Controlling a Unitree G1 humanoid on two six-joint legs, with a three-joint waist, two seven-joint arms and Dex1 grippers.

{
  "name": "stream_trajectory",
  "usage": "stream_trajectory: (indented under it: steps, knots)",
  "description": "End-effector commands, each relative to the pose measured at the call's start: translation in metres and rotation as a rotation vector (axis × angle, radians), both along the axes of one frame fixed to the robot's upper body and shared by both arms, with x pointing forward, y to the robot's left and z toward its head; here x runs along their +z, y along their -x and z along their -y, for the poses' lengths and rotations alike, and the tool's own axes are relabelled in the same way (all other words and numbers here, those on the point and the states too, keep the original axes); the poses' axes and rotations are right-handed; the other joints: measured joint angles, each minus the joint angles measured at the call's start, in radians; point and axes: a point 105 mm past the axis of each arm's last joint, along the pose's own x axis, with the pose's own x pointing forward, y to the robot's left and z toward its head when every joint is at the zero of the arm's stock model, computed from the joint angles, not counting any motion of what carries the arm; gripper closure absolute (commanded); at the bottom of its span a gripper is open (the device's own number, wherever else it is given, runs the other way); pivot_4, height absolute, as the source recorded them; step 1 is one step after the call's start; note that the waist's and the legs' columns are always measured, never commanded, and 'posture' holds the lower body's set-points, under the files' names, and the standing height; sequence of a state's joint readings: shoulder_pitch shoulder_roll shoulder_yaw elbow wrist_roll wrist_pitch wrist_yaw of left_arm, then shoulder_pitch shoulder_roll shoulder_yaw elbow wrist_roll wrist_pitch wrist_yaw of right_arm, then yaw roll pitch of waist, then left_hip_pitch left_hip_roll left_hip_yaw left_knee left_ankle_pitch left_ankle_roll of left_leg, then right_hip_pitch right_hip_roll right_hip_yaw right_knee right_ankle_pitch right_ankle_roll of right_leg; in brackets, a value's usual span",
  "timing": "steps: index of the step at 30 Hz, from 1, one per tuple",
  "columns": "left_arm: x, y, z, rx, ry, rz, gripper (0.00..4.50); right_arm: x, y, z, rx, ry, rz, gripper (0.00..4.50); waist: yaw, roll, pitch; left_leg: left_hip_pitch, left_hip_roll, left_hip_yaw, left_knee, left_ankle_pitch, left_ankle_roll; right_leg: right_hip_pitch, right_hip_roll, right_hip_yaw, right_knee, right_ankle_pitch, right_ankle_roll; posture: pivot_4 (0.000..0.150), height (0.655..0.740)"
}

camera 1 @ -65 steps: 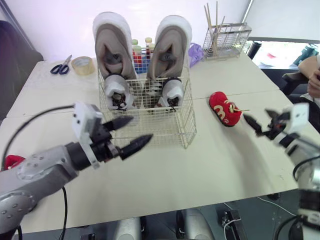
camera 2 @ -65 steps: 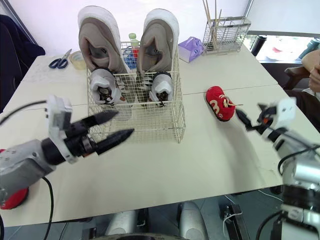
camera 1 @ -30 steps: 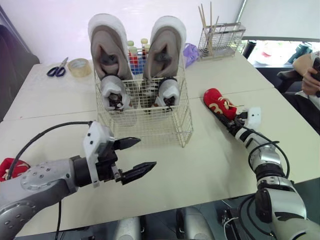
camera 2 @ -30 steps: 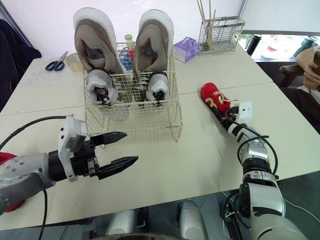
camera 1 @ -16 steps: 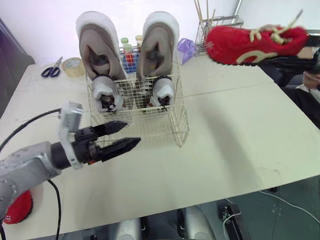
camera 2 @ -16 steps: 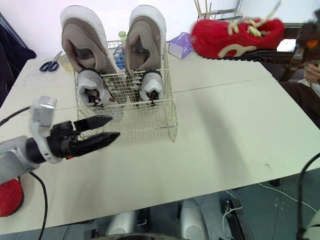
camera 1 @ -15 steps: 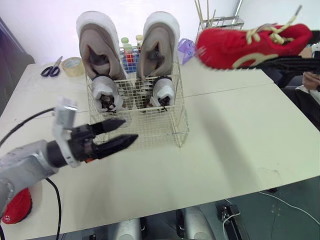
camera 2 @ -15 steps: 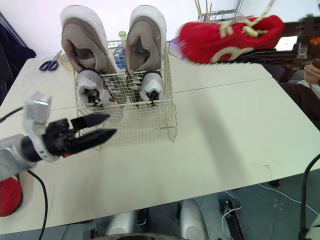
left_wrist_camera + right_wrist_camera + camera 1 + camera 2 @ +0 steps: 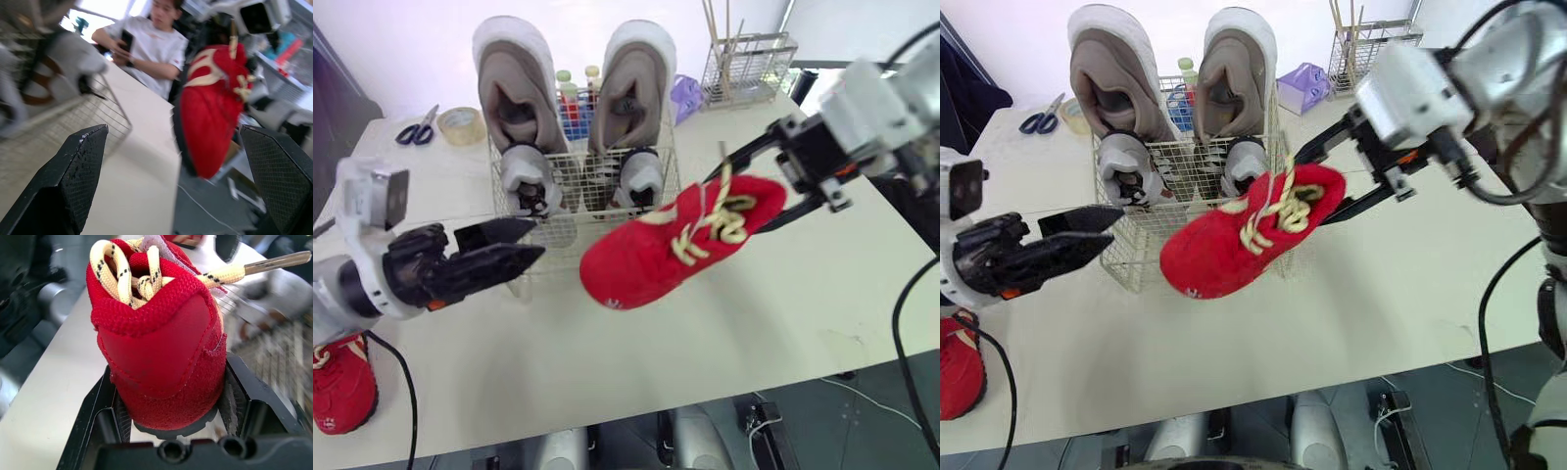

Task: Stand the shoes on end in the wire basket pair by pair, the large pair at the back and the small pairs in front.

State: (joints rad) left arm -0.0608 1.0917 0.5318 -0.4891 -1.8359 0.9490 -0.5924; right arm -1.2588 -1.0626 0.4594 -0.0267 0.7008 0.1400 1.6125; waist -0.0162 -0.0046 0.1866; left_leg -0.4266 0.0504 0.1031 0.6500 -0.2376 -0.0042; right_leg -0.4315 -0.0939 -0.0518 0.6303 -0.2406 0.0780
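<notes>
Silver-grey arms, a white boxy housing [image 9: 370,201] at each wrist. Left end effector [image 9: 536,241] and right end effector [image 9: 729,204]: tapered black fingers [image 9: 73,166], cross-hatched pads. Black cables [image 9: 412,421] trail.

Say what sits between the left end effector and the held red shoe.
Nothing in the gap: left eye view shows the wire basket's front behind it, bare table below.

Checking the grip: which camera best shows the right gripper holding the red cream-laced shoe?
Right wrist view: the red cream-laced shoe sits heel-first, clamped in the right gripper. Eye views show the whole shoe aloft; left wrist view, its side.
</notes>
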Motion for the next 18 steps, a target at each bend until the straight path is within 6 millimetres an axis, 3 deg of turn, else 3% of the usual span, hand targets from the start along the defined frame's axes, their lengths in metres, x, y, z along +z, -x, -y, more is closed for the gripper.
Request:
stream_trajectory:
  steps: [1, 6, 9, 14, 16, 18]
  knots:
    - [-0.003, 0.004, 0.012, -0.089, -0.092, 0.038, 0.00, 0.020, 0.013, -0.012, 0.137, -0.038, 0.082, 2.56, 0.003, 0.000, 0.000, 0.000, 0.000, 0.000, 0.000, 0.000, 0.000, 0.000, 0.000, 0.000, 0.000, 0.000, 0.000, 0.150, 0.7400]
    - [-0.005, 0.002, 0.031, -0.201, -0.114, 0.074, 0.00, 0.017, 0.010, -0.023, 0.189, -0.005, 0.110, 2.56, 0.003, -0.002, 0.000, 0.000, 0.000, -0.001, 0.000, 0.000, -0.001, 0.001, 0.001, -0.001, 0.000, 0.000, 0.000, 0.150, 0.7400]
    - [-0.020, 0.004, 0.041, -0.260, -0.194, 0.083, 0.00, 0.014, 0.010, -0.027, 0.208, 0.011, 0.107, 2.56, 0.002, -0.002, 0.001, 0.000, 0.000, -0.001, 0.001, 0.000, -0.001, 0.001, 0.001, -0.001, 0.000, 0.001, 0.002, 0.150, 0.7400]
    - [-0.027, 0.007, 0.049, -0.360, -0.197, 0.053, 0.00, 0.009, 0.013, -0.032, 0.241, 0.033, 0.095, 2.56, 0.003, -0.003, 0.001, 0.000, 0.000, -0.001, 0.001, 0.000, -0.001, 0.000, 0.001, -0.001, 0.001, 0.002, 0.003, 0.150, 0.7400]
    - [-0.028, 0.006, 0.050, -0.375, -0.183, 0.040, 0.56, 0.008, 0.014, -0.033, 0.247, 0.038, 0.091, 2.56, 0.003, -0.003, 0.001, 0.000, 0.001, -0.001, 0.001, 0.001, -0.001, 0.000, 0.001, -0.001, 0.001, 0.002, 0.003, 0.150, 0.7400]
    - [-0.027, 0.006, 0.051, -0.389, -0.166, 0.038, 1.48, 0.007, 0.015, -0.033, 0.250, 0.041, 0.088, 2.56, 0.003, -0.003, 0.001, 0.000, 0.001, -0.001, 0.001, 0.001, -0.001, 0.001, 0.001, -0.001, 0.001, 0.002, 0.003, 0.150, 0.7400]
